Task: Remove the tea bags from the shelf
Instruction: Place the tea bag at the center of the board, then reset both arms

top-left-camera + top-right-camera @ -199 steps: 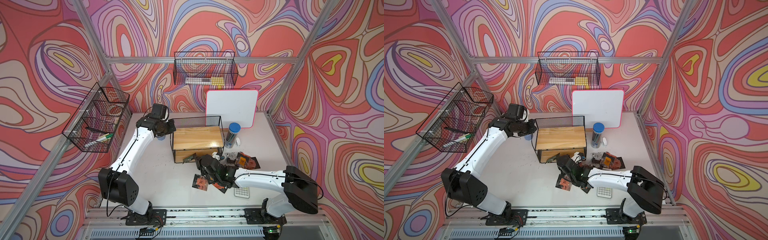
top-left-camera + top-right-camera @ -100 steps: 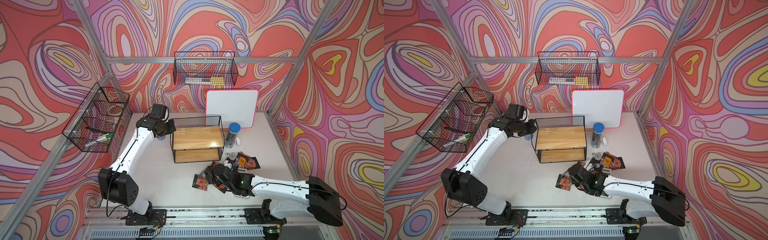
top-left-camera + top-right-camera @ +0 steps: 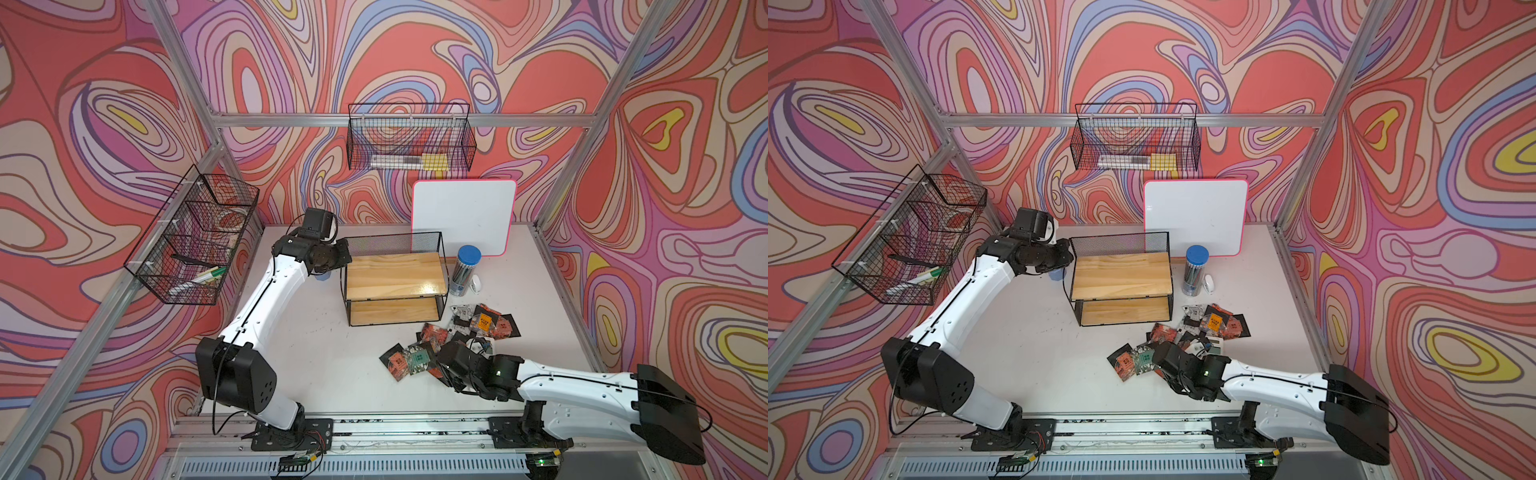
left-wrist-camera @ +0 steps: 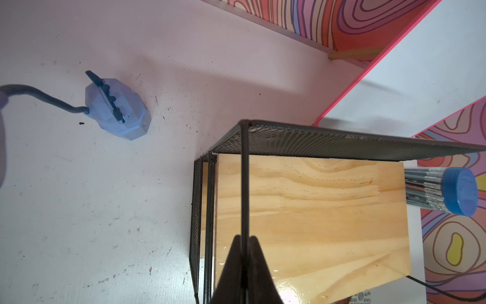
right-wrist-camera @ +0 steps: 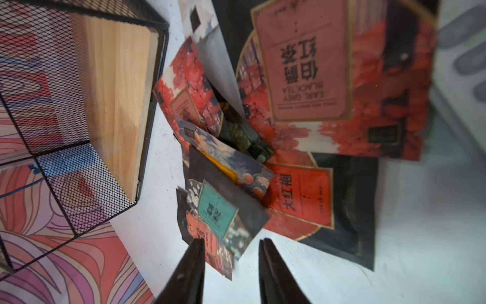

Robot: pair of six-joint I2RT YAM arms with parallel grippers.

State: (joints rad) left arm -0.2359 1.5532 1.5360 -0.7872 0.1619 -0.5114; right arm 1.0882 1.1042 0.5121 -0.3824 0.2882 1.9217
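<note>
The shelf (image 3: 392,270) (image 3: 1121,276) stands mid-table with both wooden boards bare. My left gripper (image 3: 343,253) (image 4: 244,240) is shut on the thin black wire of the shelf's upper left frame. Several tea bags (image 3: 484,322) (image 3: 1214,322) lie scattered on the table to the right of the shelf. More tea bags (image 3: 409,359) (image 3: 1133,359) lie in front of it. My right gripper (image 3: 442,363) (image 5: 231,243) hovers low over that front pile, open. A red-labelled sachet (image 5: 207,244) lies flat on the table beneath its fingertips.
A whiteboard (image 3: 463,216) leans on the back wall. A blue-lidded pencil tube (image 3: 465,270) and a small white object (image 3: 476,284) stand right of the shelf. A white calculator (image 3: 1214,345) sits among the sachets. A blue gadget (image 4: 115,108) lies to the left of the shelf. Wire baskets (image 3: 409,141) (image 3: 195,237) hang on the walls.
My right arm has drawn back from the shelf's lower board toward the table front, and its jaws have opened. The sachets at the shelf's front now lie on the table. Left arm unmoved.
</note>
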